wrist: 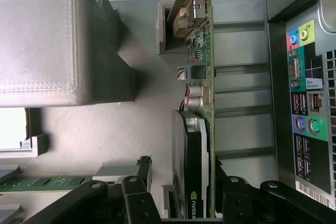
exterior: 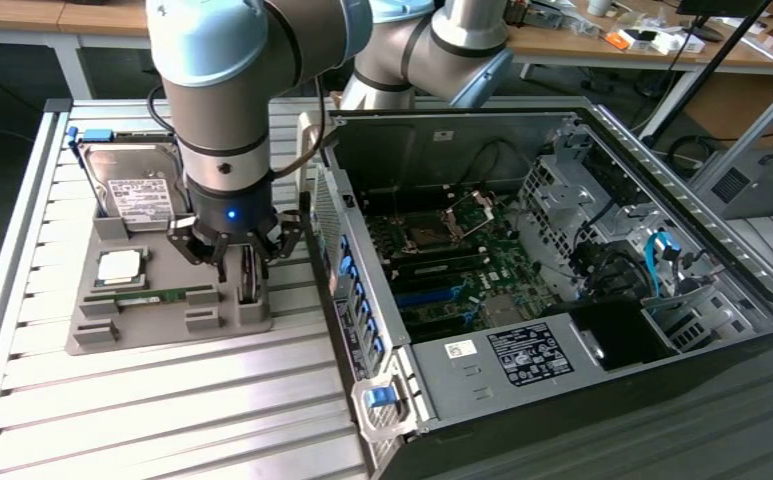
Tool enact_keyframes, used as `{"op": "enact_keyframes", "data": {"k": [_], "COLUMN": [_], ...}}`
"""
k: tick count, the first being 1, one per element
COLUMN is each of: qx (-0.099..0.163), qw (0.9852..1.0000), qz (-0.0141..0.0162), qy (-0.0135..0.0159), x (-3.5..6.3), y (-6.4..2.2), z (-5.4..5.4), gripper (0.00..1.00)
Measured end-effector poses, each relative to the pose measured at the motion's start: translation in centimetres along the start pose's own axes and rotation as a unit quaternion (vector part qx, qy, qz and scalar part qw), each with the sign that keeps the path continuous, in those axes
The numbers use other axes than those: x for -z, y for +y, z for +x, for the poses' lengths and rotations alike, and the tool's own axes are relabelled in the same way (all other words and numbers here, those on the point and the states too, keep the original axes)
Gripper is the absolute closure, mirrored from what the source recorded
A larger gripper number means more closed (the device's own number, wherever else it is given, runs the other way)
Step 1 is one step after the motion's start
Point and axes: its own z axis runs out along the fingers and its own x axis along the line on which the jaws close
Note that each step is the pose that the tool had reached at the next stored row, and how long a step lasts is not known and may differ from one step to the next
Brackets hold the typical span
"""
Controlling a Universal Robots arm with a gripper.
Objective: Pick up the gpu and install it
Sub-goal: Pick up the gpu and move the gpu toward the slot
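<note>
1. The black end effector (wrist: 184, 195) stands wide open, one finger on each side of the gpu, gripping nothing.
2. The gpu (wrist: 199, 103), a thin green circuit card with a black fan shroud and a silver metal bracket, stands on edge in a slot of the grey plastic holder tray (exterior: 159, 325).
3. The tray lies on the ribbed metal table (exterior: 159, 410), just beside the open black computer case (exterior: 560, 250).
4. The tray also holds a silver hard drive (exterior: 139, 185) and a narrow green memory stick (exterior: 153, 297).

Cut off at the wrist view's edge, one end of the gpu (wrist: 191, 171); in the exterior view, largely masked by the gripper (exterior: 233, 262).
</note>
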Motion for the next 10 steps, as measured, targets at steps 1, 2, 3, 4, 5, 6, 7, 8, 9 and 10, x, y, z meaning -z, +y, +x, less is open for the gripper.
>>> {"op": "enact_keyframes", "data": {"k": [1, 2, 3, 4, 5, 6, 7, 8, 9, 10], "qx": [0.000, 0.000, 0.000, 0.000, 0.000, 0.000, 0.000, 0.000, 0.000, 0.000], "qw": [1.0000, 1.0000, 1.0000, 1.0000, 1.0000, 1.0000, 1.0000, 1.0000, 1.0000, 1.0000], "qz": [0.0000, 0.0000, 0.0000, 0.0000, 0.0001, 0.0000, 0.0000, 0.0000, 0.0000, 0.0000], "qy": [0.0000, 0.0000, 0.0000, 0.0000, 0.0001, 0.0000, 0.0000, 0.0001, 0.0000, 0.0000], "x": [-0.02, -0.07, -0.10, -0.12, -0.16, -0.18, -0.21, -0.23, -0.26, -0.29], "y": [0.00, 0.00, 0.00, -0.01, -0.01, -0.01, -0.01, -0.01, -0.01, -0.01], "z": [0.00, 0.00, 0.00, 0.00, 0.01, 0.00, 0.01, 0.01, 0.01, 0.01], "gripper": [0.46, 0.46, 0.46, 0.46, 0.46, 0.46, 0.46, 0.46, 0.46, 0.46]}}
